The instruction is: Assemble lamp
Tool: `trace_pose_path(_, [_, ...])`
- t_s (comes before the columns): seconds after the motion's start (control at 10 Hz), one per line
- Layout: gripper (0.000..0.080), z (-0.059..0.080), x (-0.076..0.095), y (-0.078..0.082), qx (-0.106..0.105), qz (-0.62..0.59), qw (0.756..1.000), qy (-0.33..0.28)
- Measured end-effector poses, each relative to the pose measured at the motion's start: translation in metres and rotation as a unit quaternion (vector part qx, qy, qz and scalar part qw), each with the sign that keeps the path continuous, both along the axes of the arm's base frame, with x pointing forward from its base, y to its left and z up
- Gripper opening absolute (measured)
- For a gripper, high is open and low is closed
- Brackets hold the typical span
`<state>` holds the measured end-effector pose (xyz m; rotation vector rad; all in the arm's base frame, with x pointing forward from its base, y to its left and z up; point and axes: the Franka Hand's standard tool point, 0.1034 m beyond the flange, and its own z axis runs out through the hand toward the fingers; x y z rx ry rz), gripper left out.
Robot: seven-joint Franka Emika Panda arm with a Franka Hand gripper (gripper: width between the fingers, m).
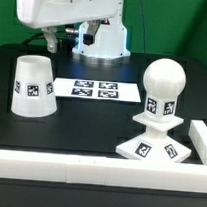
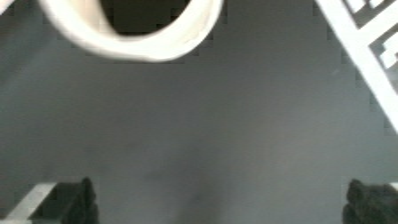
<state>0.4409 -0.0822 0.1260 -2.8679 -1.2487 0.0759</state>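
Hanging high over the table (image 1: 91, 116), gripper (image 2: 210, 200) wide open, holding nothing. Shade (image 1: 35, 85) sitting mouth-down; bulb (image 1: 163, 91) standing upright on base (image 1: 154, 145).

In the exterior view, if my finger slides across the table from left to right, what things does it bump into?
Shade → marker board → bulb standing on the square base.

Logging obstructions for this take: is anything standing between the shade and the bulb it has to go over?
Nothing visible does. The shade stands at the exterior view's left, the bulb on the base at its right, the marker board lying between them.
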Motion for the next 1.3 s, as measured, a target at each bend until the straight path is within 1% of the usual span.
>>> trace_pose_path(0.1, [0.0699,-0.002,-0.014,-0.004,0.000,0.003,1.000,-0.006])
trace_pose_path(0.2, [0.0699,-0.005,-0.029,-0.014,0.002,0.013,1.000,-0.005])
trace_pose_path(0.3, [0.0699,-0.006,-0.037,-0.025,0.004,0.019,1.000,-0.004])
trace_pose_path(0.4, [0.0699,-0.009,-0.040,-0.033,0.004,0.030,1.000,-0.007])
trace_pose_path(0.5, [0.0699,-0.014,-0.043,-0.039,0.006,0.033,0.999,-0.007])
trace_pose_path(0.6, [0.0699,-0.017,-0.043,-0.040,0.006,0.033,0.999,-0.004])
trace_pose_path(0.9, [0.0699,-0.026,-0.035,-0.042,0.005,0.035,0.999,0.001])
trace_pose_path(1.1, [0.0699,-0.043,-0.035,-0.044,0.004,0.046,0.999,0.005])
trace_pose_path(1.3, [0.0699,-0.045,-0.035,-0.044,0.004,0.047,0.999,0.005])
